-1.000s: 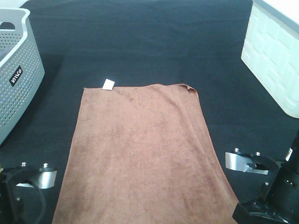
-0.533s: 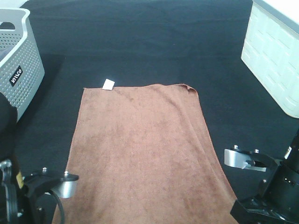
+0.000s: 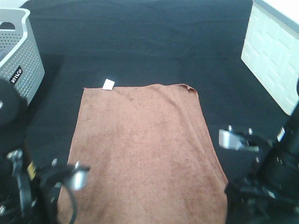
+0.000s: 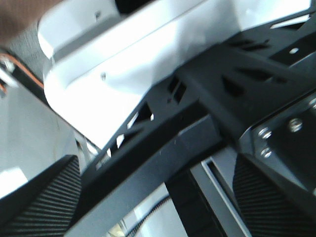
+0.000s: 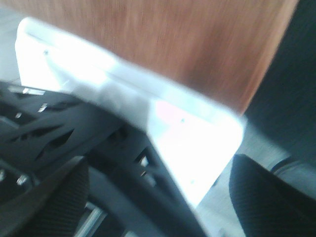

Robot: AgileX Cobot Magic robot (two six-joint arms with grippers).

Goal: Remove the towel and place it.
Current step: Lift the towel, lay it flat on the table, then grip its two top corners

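The brown towel [image 3: 140, 149] lies flat on the black table covering [image 3: 140, 42], with its white tag [image 3: 108, 84] at the far left corner. My left arm [image 3: 51, 186] is at the towel's near left edge and my right arm [image 3: 266, 172] is beside its near right edge. In the left wrist view the left gripper [image 4: 158, 212] has its ribbed pads [image 4: 39, 202] wide apart and holds nothing. In the right wrist view the right gripper [image 5: 158, 207] is also wide open and empty, with a strip of the towel [image 5: 163, 39] beyond a white bracket.
A grey perforated basket [image 3: 16, 60] stands at the far left. A white ribbed bin [image 3: 275, 51] stands at the far right. Black and white frame parts fill both wrist views.
The left arm has swung right and up onto the towel's near left edge. The right arm has shifted left and up towards the towel's right edge. The towel has not moved.
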